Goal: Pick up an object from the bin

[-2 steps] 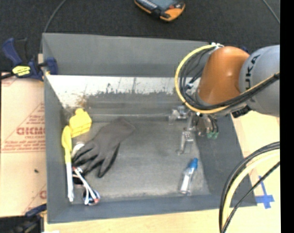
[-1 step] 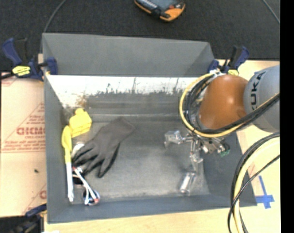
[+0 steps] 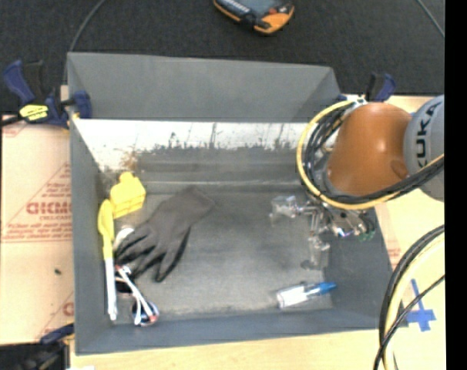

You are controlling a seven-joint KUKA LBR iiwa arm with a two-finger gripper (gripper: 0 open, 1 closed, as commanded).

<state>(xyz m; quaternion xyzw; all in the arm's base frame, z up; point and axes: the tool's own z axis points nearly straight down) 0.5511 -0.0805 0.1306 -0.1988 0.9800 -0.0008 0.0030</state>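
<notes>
My gripper point(image 3: 318, 241) hangs low over the right part of the bin floor, beneath the arm's orange cover. Just below it, near the bin's front wall, lies a small white marker with a blue cap point(image 3: 304, 293), apart from the gripper. A dark grey glove point(image 3: 168, 230) lies flat at the middle left, well to the left of the gripper. Nothing shows between the gripper's parts.
Against the left wall lie a yellow plastic piece point(image 3: 127, 193), a yellow-headed tool with a long white handle point(image 3: 109, 272), and a small bundle of red, white and blue wires point(image 3: 139, 303). Bare floor stretches between the glove and the gripper.
</notes>
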